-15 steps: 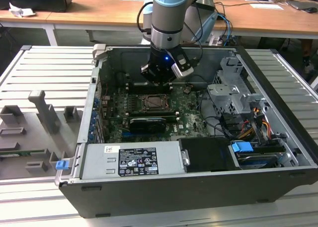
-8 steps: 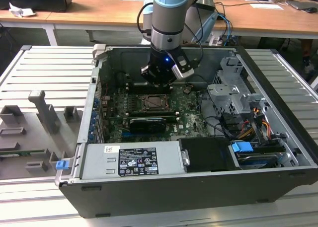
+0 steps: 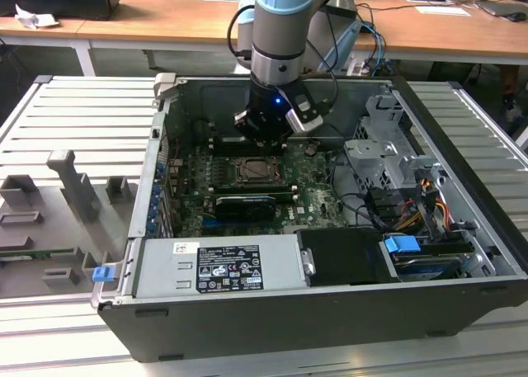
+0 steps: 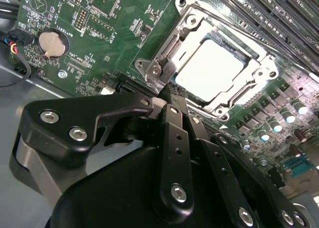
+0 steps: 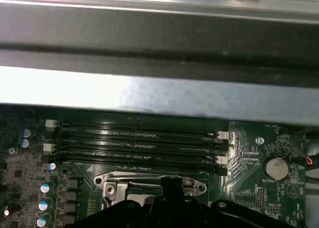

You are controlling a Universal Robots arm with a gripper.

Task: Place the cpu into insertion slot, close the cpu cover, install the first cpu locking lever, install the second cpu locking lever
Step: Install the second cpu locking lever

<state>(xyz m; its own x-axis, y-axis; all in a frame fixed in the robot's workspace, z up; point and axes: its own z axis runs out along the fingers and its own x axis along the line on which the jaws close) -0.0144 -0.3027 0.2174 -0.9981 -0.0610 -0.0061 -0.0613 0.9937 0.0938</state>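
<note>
**Second wrist view: CPU seated, cover down, hand at the socket edge**

Second wrist view showed the cpu [image 4: 215, 72] lying flat in its socket, its pale metal top visible through the open centre of the cpu cover [image 4: 192, 26], which lay down around it. The hand [image 4: 172, 96] stood low over the motherboard [image 4: 104, 43], its black fingers drawn together to a narrow tip just beside the cover's near corner. Nothing could be seen gripped between them; whether the tip touched a lever could not be determined.

In the exterior view the arm reached down into the open computer case [image 3: 462, 253], with the hand [image 3: 266, 138] directly above the socket, beside the memory slots [image 5: 134, 138].

Judgement: placement and cover closing appeared complete. The step in hand was the locking levers. That work would call for a firm sideways-and-down press to hook a lever under its catch without scraping the board.
</note>
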